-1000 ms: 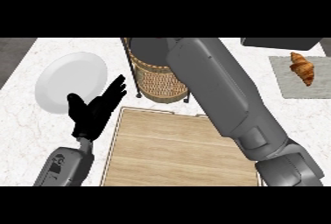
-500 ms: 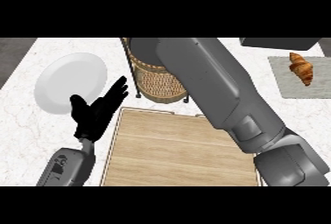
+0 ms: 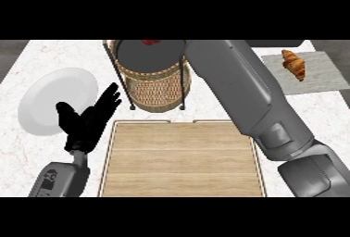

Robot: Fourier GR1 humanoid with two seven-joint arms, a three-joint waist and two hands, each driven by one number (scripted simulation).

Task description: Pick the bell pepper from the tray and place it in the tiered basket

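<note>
Right forearm (image 3: 239, 92) swung rightward, tiered basket (image 3: 153, 88) top uncovered, red bell pepper (image 3: 152, 42) showing there

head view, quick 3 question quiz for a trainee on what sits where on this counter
1. True or false: a bell pepper shows on the wooden tray.
2. What lies on the grey mat at the right? A) croissant B) spoon C) mug
3. Fill in: the open left hand shows between the tray and the white ____.

Key:
1. False. No pepper shows there; a red thing shows at the top of the tiered basket.
2. A
3. plate
</note>
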